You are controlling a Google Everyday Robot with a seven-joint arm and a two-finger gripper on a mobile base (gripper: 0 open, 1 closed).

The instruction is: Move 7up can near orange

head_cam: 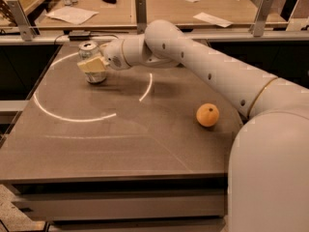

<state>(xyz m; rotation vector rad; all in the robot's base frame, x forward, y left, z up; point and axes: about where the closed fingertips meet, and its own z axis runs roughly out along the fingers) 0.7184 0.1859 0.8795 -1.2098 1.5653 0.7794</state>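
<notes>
The 7up can (89, 49), silvery with a pull-tab top, stands upright at the far left of the brown table (120, 139). My gripper (92, 65) reaches in from the right and is shut on the can's middle. One cream finger (91, 65) lies across the can's front and the other is hidden behind it. The can's base (96, 78) still looks to rest on the table. The orange (207, 115) lies at the right side of the table, far from the can and below my white arm (203, 62).
A bright curved light reflection (67, 115) runs across the tabletop. Behind the table stands a railing with posts (140, 14) and a second table with papers (72, 14). My robot body (270, 178) fills the lower right.
</notes>
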